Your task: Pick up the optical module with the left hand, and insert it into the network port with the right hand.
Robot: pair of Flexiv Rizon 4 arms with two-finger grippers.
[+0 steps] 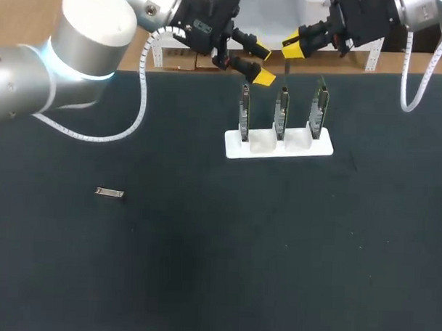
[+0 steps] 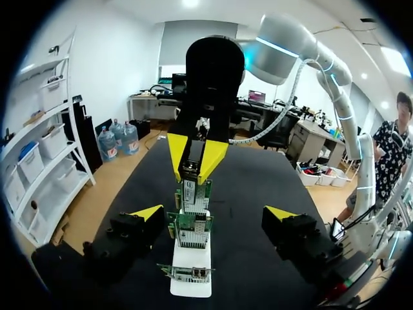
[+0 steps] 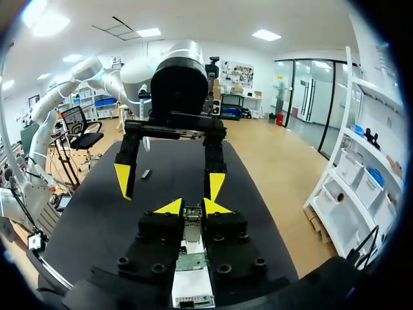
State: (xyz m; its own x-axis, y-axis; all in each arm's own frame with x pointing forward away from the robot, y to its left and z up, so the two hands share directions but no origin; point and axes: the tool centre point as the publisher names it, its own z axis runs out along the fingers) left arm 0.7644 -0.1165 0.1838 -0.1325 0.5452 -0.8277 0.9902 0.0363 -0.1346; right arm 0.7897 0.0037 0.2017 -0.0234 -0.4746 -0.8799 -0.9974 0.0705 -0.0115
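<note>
A white stand (image 1: 280, 149) at the table's back holds three upright network cards (image 1: 281, 109). My right gripper (image 1: 292, 48) hangs above the middle card, shut on a small metal optical module (image 3: 192, 214); in the left wrist view the module (image 2: 189, 169) points down at the cards (image 2: 192, 194) between the right gripper's yellow tips. My left gripper (image 1: 261, 64) hovers just left of it, above the left card, wide open with nothing between its fingers (image 2: 147, 212). A second optical module (image 1: 109, 193) lies flat on the dark mat at the left.
The dark mat (image 1: 217, 267) covers the whole table. The two grippers are close together over the stand, the left one's fingers (image 3: 122, 179) straddling the row of cards from the left end. A strip of brown floor shows beyond the table's back edge.
</note>
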